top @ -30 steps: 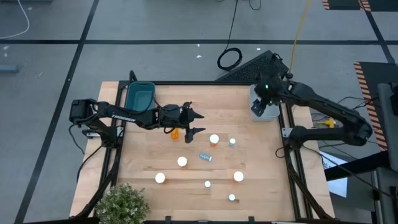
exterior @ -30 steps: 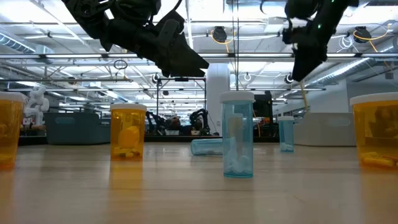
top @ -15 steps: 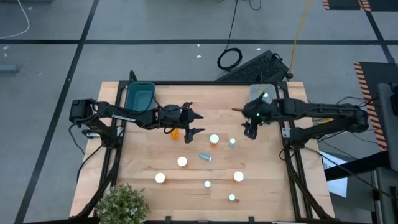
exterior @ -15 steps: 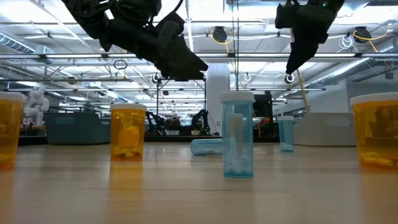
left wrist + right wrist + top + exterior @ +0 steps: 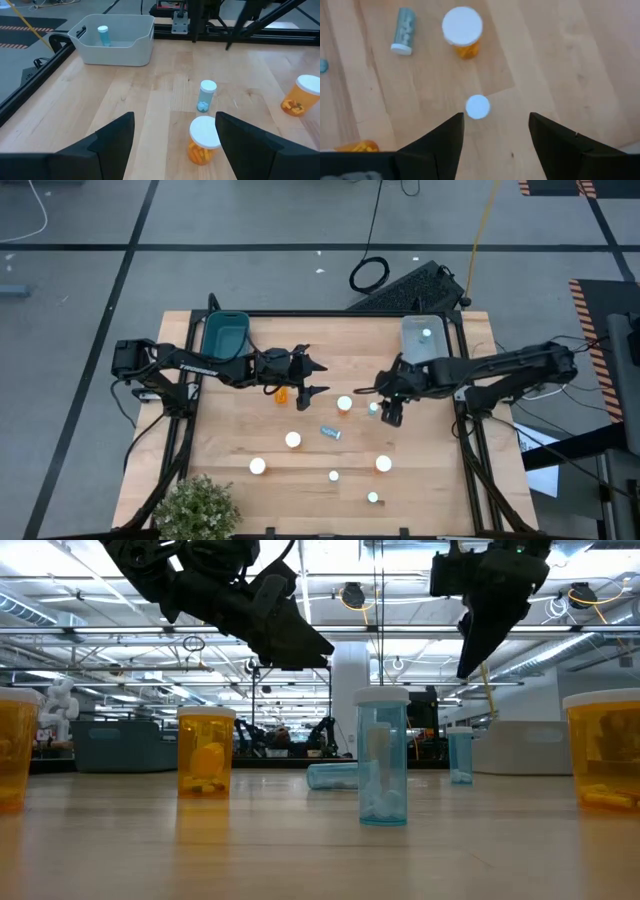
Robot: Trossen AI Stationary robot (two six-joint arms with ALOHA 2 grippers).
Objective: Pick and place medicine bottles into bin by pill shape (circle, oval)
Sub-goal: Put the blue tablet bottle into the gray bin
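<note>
1. Directly below the right gripper [image 5: 492,132], a small pale blue bottle [image 5: 478,107] stands upright mid-table, beside an orange bottle [image 5: 463,29]
2. Probably light, rigid, slick: pinch its body under the cap
3. Gripper partly open, empty

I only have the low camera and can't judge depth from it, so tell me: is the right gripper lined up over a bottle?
Observer: Nearly. In the high view the right gripper is open and sits right next to a small pale blue bottle. The right wrist view shows the bottle's white cap just ahead of the gap between the fingers.
Operator: Is anything in the grey bin?
Observer: Yes, the grey bin holds one binned blue bottle, standing upright.
Operator: Where is the left arm?
Observer: The left gripper hangs open over the table. The white-capped orange bottle stands on the table just ahead of it.
</note>
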